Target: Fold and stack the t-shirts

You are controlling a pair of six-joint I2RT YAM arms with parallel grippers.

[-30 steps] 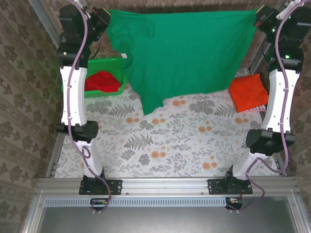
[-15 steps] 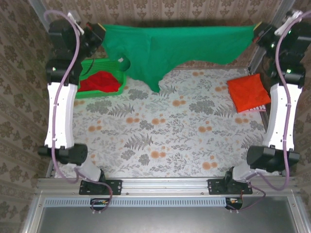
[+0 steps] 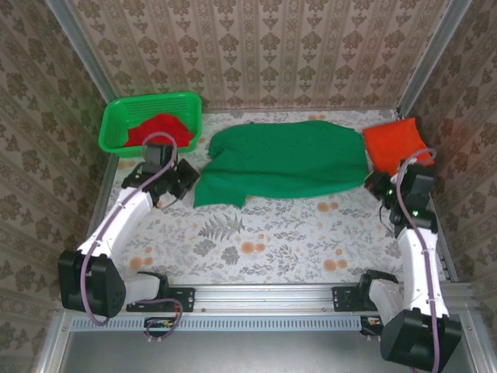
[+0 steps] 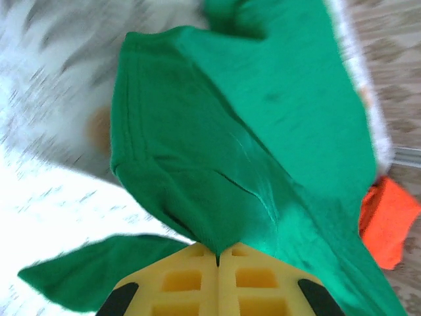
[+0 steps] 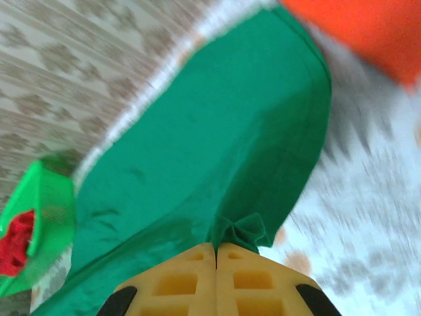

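Note:
The dark green t-shirt (image 3: pixel 283 162) lies spread and rumpled across the back middle of the table. My left gripper (image 3: pixel 186 177) is at its left edge, well above the table, shut on a pinch of the green cloth (image 4: pixel 263 131). At the right edge my right gripper (image 3: pixel 377 187) is shut on a bunched corner of the same shirt (image 5: pixel 217 145). The orange-red t-shirt (image 3: pixel 392 144) sits folded at the back right, just beyond the green one. The red t-shirt (image 3: pixel 159 128) lies crumpled inside the basket.
The bright green lattice basket (image 3: pixel 147 101) stands in the back left corner, close behind my left arm. Patterned walls close in the table on three sides. The front half of the flowered tablecloth (image 3: pixel 272 241) is bare.
Both arms came down from high at the back, still holding the green shirt. The shirt went from hanging stretched between the grippers to lying on the table.

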